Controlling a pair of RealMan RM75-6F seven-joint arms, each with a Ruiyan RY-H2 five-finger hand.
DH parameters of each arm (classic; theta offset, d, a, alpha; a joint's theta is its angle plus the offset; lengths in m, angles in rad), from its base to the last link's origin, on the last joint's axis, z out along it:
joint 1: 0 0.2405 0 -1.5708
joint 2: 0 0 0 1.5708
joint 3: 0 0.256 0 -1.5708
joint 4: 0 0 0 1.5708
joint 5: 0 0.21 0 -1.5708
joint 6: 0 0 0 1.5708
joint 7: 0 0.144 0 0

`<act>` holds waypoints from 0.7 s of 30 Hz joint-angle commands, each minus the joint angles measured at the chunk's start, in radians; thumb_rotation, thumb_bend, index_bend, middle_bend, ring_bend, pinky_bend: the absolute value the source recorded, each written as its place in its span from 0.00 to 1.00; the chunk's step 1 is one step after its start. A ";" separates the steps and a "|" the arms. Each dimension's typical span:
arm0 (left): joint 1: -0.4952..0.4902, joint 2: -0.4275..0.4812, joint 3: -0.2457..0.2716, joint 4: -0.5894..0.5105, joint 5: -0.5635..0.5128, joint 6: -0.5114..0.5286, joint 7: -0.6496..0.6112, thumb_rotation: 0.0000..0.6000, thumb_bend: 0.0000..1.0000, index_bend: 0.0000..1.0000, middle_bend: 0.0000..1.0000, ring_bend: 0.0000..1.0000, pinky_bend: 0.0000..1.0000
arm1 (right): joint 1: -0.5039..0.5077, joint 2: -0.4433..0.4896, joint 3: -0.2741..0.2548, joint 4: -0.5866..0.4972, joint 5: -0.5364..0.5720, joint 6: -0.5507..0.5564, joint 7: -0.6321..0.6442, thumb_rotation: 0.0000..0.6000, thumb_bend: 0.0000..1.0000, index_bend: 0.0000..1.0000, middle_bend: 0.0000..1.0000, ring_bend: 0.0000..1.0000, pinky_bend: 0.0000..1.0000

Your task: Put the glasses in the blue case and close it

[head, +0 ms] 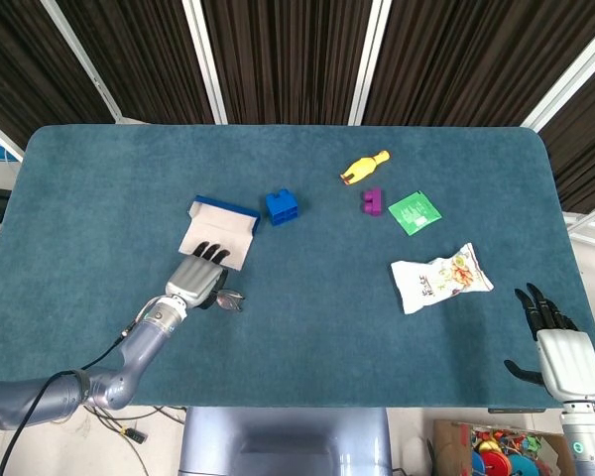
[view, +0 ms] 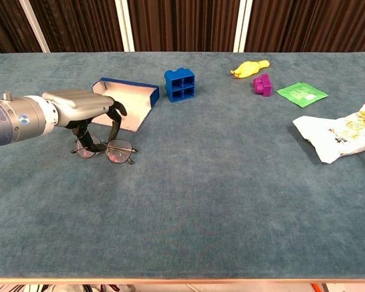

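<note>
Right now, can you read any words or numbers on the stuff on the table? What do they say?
None can be read.
White snack bag: dark print and a colourful picture, too small and blurred to read.
Green packet: pale marks, too blurred to read.
Blue case, blue block, purple block, yellow toy: no writing visible.

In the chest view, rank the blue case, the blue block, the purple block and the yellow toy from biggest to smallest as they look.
1. blue case, clearly largest.
2. blue block.
3 and 4. yellow toy and purple block look close in size; the toy is longer but slimmer and lies farther from the camera, so I won't rank them.
</note>
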 commanded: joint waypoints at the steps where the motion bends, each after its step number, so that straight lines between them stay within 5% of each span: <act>1: -0.002 -0.002 0.003 0.003 -0.004 -0.001 0.004 1.00 0.34 0.53 0.12 0.02 0.03 | 0.000 0.000 0.000 0.000 0.001 -0.001 0.001 1.00 0.08 0.02 0.00 0.15 0.32; 21: -0.015 -0.007 0.011 0.018 -0.028 0.007 0.024 1.00 0.39 0.55 0.13 0.02 0.02 | 0.001 -0.002 0.001 0.001 0.005 -0.001 -0.008 1.00 0.08 0.02 0.00 0.15 0.32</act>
